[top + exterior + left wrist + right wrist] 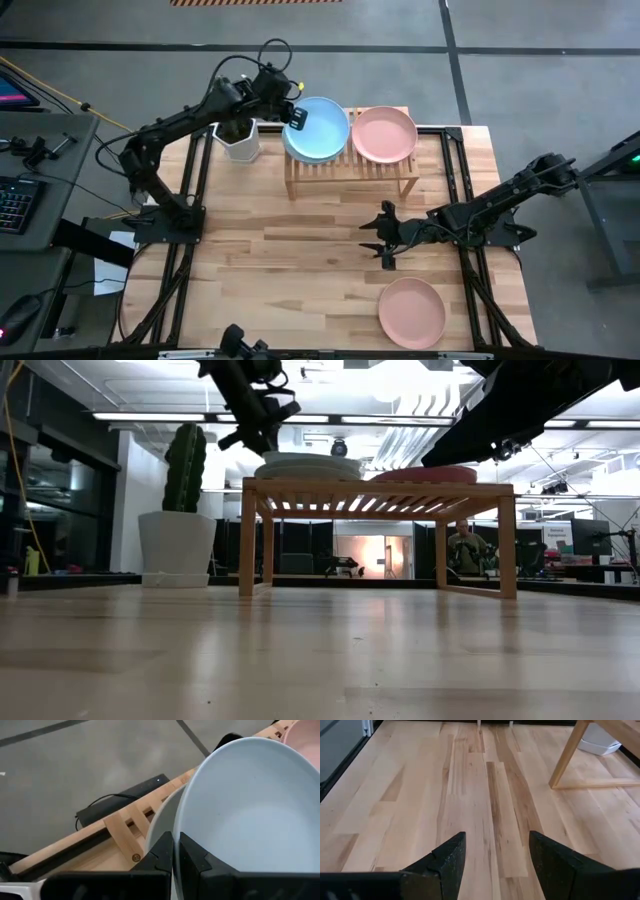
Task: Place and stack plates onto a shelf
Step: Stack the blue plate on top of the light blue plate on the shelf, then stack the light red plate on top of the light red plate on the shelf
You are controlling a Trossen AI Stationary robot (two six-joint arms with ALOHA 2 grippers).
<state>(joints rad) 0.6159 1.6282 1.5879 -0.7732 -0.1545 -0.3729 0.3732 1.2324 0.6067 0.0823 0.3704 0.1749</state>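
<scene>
One blue plate [318, 128] is pinched at its rim by the left gripper [297, 119] for stacking, apparently onto a paler plate below; right gripper [386, 236] waits, jaws spread.

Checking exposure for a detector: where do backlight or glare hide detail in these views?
Low view: bright ceiling lights silhouette both arms. High view: even light, soft shadows. Left wrist view: the round light blue plate looks flat, without glare. Right wrist view: mild sheen on the wooden table.
</scene>
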